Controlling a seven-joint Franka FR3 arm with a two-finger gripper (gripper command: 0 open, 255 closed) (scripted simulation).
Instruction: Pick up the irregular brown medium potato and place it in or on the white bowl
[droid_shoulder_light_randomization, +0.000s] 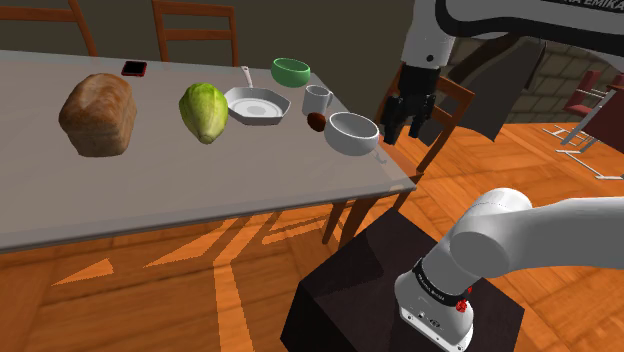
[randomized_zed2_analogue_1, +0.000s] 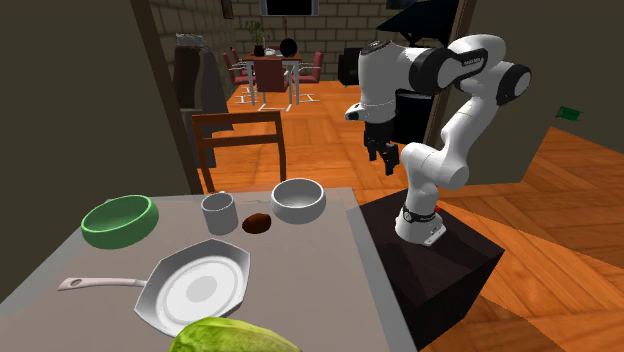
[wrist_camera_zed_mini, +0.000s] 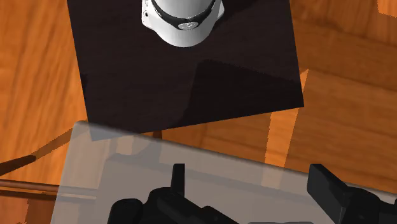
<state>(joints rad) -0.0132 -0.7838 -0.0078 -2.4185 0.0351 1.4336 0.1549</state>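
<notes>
Brown and lumpy, the irregular potato (droid_shoulder_light_randomization: 317, 121) lies on the grey table (droid_shoulder_light_randomization: 200, 190), just beside the round white bowl (droid_shoulder_light_randomization: 353, 133) and near the white mug (droid_shoulder_light_randomization: 317, 99). The all-black two-finger gripper (droid_shoulder_light_randomization: 405, 132) hangs by the table's corner, fingers spread wide, holding nothing.

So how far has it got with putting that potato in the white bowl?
Nothing looks done yet: the potato lies on the table beside the white bowl. The gripper hangs open and empty in the air by the table's edge. Reaching, grasping and placing are all left.
</notes>
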